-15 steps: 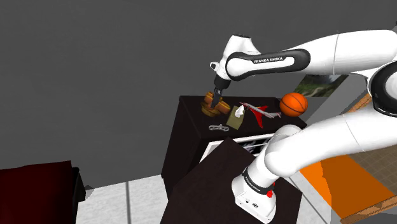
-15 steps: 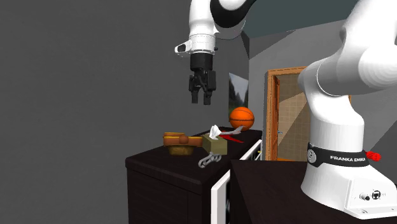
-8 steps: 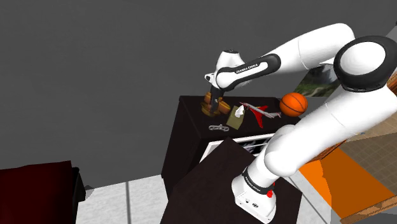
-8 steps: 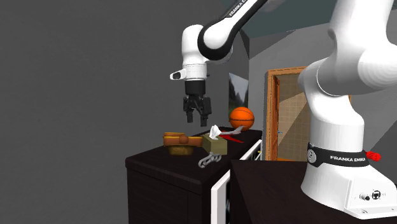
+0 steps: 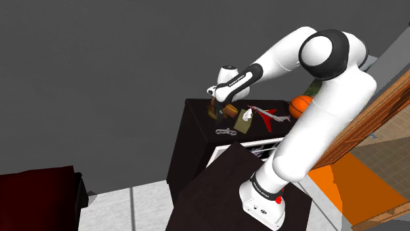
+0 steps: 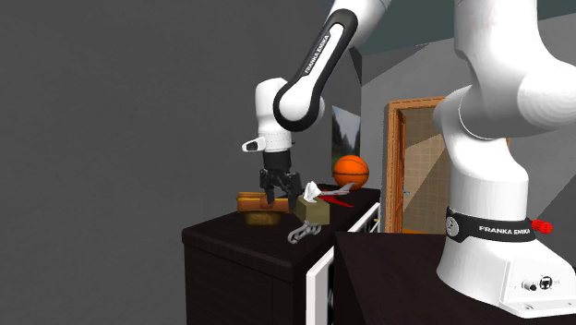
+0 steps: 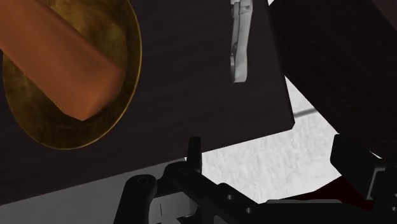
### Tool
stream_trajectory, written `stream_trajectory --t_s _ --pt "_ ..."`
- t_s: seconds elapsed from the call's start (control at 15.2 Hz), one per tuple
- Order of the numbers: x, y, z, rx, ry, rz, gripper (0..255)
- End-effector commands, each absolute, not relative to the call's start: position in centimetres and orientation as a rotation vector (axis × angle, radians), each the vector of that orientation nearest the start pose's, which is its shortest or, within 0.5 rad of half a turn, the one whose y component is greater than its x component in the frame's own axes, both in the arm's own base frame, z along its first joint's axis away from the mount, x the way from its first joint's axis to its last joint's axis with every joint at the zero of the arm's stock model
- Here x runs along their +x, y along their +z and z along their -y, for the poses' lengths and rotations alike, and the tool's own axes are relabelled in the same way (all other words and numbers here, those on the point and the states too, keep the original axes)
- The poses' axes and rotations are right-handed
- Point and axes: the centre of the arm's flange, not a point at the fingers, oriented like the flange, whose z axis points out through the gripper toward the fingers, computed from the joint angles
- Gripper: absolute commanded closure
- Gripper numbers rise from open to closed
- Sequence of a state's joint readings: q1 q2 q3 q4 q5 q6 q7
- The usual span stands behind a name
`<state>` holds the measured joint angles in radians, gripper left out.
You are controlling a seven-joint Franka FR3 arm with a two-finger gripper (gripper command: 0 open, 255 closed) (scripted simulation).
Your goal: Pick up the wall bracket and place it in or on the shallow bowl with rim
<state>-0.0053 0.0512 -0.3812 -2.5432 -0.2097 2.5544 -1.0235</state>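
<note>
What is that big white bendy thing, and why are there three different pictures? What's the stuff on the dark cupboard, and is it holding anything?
The white bendy thing is a robot arm, standing on a dark box. At its end is a black gripper with two fingers, like a pincher. One picture is taken from beside the robot, one from low down near its base, and one from a little camera on the hand, looking along the fingers. On the dark cabinet lie a golden-brown bowl with an orange-brown bar lying on it, a small silvery metal piece, a tissue box, a red-and-white toy plane and a basketball. The fingers are apart and hold nothing; the gripper hovers beside the bowl.
</note>
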Motion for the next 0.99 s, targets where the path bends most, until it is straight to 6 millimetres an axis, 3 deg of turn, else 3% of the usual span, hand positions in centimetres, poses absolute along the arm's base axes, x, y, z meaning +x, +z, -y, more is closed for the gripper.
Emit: stream_trajectory --t_s 0.0,0.33,0.86,0.92 --pt "42.0 23.9 17.1 -2.946 0.189 1.285 0" --pt "41.8 21.0 17.4 -2.946 0.189 1.285 0" --pt "41.8 21.0 17.4 -2.946 0.189 1.285 0" --pt "41.8 21.0 17.4 -2.946 0.189 1.285 255"
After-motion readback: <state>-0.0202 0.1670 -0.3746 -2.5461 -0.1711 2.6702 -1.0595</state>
